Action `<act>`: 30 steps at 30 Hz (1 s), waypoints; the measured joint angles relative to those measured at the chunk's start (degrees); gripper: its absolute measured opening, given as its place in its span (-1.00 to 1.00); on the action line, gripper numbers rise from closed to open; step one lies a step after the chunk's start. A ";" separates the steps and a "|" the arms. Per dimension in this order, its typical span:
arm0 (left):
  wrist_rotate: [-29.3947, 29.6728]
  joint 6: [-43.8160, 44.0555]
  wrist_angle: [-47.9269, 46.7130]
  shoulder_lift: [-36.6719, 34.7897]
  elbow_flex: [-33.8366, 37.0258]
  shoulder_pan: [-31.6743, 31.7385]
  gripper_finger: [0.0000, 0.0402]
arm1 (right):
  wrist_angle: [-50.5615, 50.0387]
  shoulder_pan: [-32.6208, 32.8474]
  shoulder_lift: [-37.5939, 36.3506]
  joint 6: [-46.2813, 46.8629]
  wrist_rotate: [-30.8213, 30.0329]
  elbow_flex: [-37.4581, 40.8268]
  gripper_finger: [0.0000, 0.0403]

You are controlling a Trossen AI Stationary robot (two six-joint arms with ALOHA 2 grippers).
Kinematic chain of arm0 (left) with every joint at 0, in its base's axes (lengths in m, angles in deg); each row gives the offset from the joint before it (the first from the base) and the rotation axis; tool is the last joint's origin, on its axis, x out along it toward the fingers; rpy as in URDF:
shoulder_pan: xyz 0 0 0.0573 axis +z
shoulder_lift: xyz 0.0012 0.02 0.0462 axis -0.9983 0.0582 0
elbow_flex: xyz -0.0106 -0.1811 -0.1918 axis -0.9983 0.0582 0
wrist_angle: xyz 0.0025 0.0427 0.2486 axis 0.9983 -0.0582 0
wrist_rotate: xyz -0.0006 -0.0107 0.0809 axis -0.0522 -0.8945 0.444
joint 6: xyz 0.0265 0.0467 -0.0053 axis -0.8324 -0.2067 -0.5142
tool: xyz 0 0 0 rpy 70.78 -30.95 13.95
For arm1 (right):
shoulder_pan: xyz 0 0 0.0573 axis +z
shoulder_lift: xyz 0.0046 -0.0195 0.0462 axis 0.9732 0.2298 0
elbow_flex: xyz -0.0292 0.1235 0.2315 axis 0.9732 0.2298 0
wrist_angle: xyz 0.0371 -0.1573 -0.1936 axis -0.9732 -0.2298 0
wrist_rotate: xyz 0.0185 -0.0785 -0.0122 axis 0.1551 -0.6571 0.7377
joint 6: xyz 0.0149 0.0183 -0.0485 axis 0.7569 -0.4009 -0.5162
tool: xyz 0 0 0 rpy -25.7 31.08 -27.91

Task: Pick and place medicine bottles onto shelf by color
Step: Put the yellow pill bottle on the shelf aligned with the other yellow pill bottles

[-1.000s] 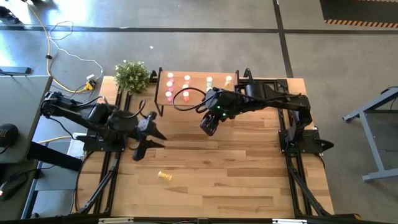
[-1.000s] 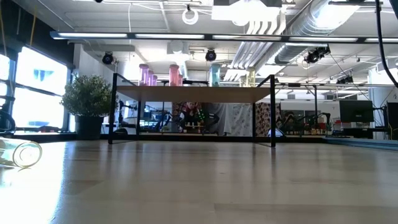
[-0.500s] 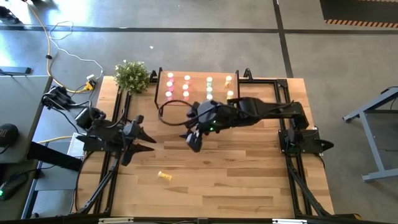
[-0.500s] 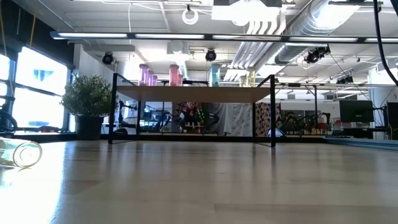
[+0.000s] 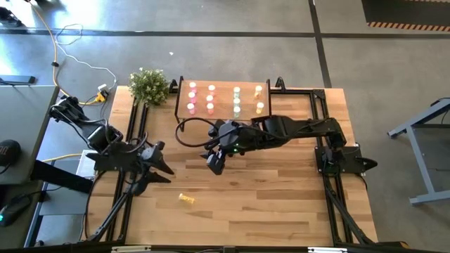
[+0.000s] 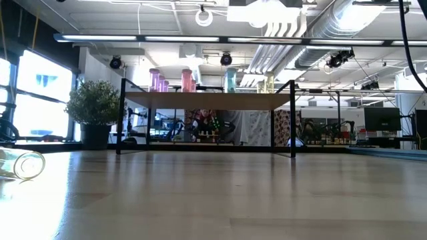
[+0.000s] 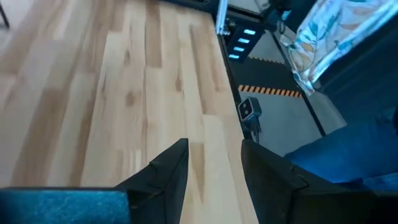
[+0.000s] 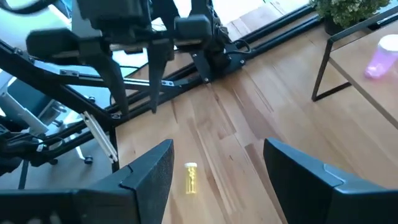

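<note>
Yellow bottle (image 5: 186, 199) lies on its side on the counter (image 5: 281, 211) — light, likely to roll; right hand (image 5: 214, 166), fingers wide, hovers nearby — best gripped across its body.

From above I get even, bright light over the table (image 5: 267, 190), with only short soft shadows under the arms. The pale caps on the shelf (image 5: 223, 99) glow almost blown out.

At table height the window (image 6: 40, 93) on one side is washed white, and ceiling strip lights (image 6: 200, 39) glare across the room. The near tabletop is soft and reflects a pale sheen; the fallen bottle (image 6: 23, 164) at the edge is blurred.

My left wrist picture is fairly clear, the fingers (image 7: 168, 174) dark and distinct. The right wrist picture is crisper, though its fingers (image 8: 149, 174) blur close up and daylight bleaches one corner.
</note>
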State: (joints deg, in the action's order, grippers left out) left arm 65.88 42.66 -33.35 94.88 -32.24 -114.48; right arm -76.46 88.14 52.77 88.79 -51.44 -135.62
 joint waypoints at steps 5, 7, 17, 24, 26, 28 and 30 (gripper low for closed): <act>-0.31 9.40 -2.44 2.31 0.00 0.00 -0.20 | -0.52 -0.48 0.00 -0.32 0.02 0.00 0.18; -0.39 13.60 -3.99 3.22 0.00 0.00 -0.12 | -1.49 -0.96 -0.08 -1.10 0.04 0.00 0.18; -1.71 11.84 -5.92 8.63 -0.04 -0.04 0.11 | -8.89 -6.63 -1.37 -5.75 1.47 0.00 0.18; -1.49 1.02 -5.60 15.56 -0.04 -0.04 0.03 | -16.45 -11.85 -2.38 -9.46 5.79 0.00 0.18; -1.52 -0.13 -5.23 17.43 -0.04 0.16 0.01 | -18.54 -13.02 -2.60 -10.70 5.75 0.00 0.18; -1.98 -0.47 -3.82 19.47 -0.04 0.67 0.00 | -18.87 -14.02 -2.87 -12.07 5.75 0.00 0.18; -2.99 -0.55 -2.47 21.20 -0.02 1.04 -0.01 | -19.45 -14.85 -3.11 -13.55 5.77 0.00 0.18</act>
State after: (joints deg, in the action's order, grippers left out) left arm 62.89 42.11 -35.83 116.07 -32.26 -113.44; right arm -95.91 73.29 49.66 75.24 -45.67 -135.62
